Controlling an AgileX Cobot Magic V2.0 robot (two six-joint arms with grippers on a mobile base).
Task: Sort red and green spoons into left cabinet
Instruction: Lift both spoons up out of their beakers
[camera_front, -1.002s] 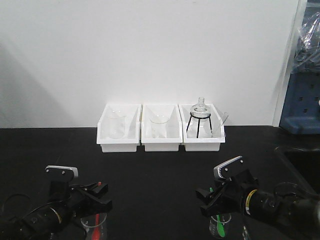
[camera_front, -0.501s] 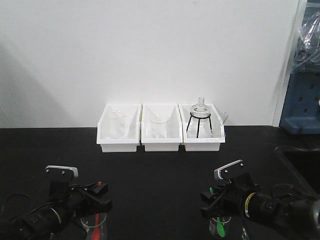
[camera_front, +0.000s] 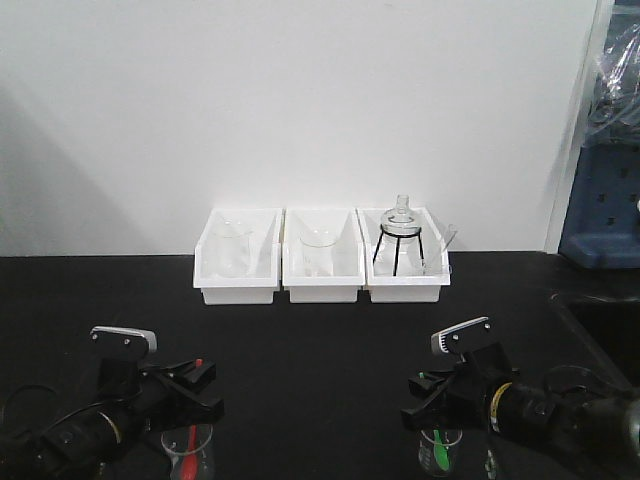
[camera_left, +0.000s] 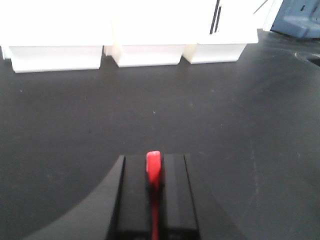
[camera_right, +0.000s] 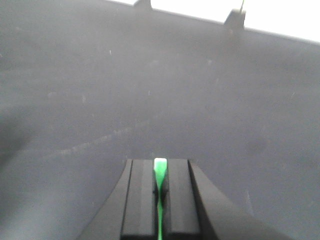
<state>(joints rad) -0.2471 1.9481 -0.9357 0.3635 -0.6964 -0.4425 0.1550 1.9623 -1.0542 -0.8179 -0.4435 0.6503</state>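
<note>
Two spoons, one in each of my jaws. The left jaws are clenched on the handle of the red spoon (camera_left: 153, 164), whose blunt tip pokes out past the pads in the left wrist view. The right jaws pinch the green spoon (camera_right: 159, 172) the same way, thin handle dead centre with a short stub showing.

From the front, each spoon's lower end sits in a small glass beaker on the black counter (camera_front: 320, 330). There is red in the left beaker (camera_front: 188, 452) and green in the right beaker (camera_front: 440, 452).

Over the last second little has moved. My left jaws have crept back and up a touch, so the left beaker's rim now shows clear below them. My right wrist has slid slightly to its right, with the green still down in the glass. I read that as the start of the lift, with both grasps made and neither spoon free of its beaker.

Beyond the beakers the counter runs bare to the three white bins (camera_front: 322, 262) against the wall, which hold glassware, the left one being my goal. The left cabinet has neither spoon yet, so the whole carry lies ahead. I would draw each spoon straight up, since a sideways drag could tip these light beakers.
</note>
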